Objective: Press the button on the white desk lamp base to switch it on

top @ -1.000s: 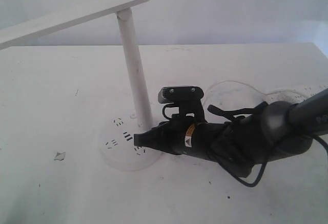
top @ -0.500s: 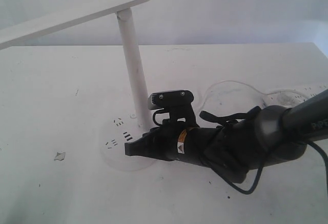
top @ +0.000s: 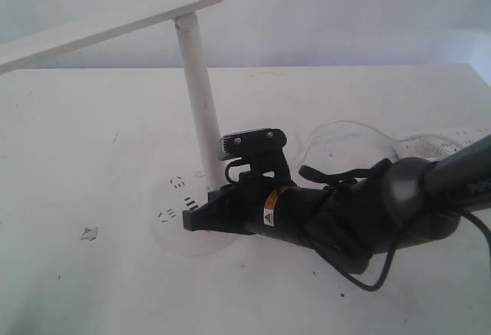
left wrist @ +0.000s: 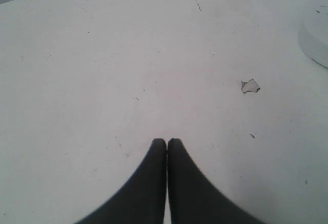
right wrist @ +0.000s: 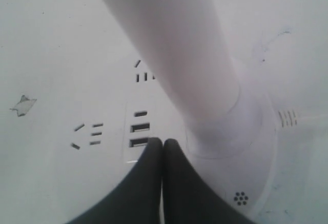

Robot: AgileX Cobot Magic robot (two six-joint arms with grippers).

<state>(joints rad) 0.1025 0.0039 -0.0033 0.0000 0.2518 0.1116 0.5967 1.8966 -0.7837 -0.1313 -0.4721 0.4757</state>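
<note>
The white desk lamp stands mid-table, with its slim pole (top: 198, 90) rising to a long flat bar head (top: 107, 24). Its round lamp base (top: 180, 239) shows dark socket slots (top: 167, 214). My right gripper (top: 188, 218) is shut and empty, reaching low over the base beside the pole's foot. In the right wrist view the shut gripper (right wrist: 163, 142) has its tips at the USB ports (right wrist: 139, 127), with the pole (right wrist: 179, 55) close by on the base (right wrist: 251, 152). I cannot tell if it touches. The left gripper (left wrist: 167, 142) is shut and empty over bare table; the base rim (left wrist: 315, 42) lies far off.
A white power strip (top: 453, 137) and a looping white cord (top: 345, 126) lie at the right behind my right arm. A small grey chip (top: 90, 233) lies on the table left of the base, the same chip (left wrist: 250, 85) showing in the left wrist view.
My right gripper has moved left, further over the lamp base toward the slots. The lamp has not moved.
</note>
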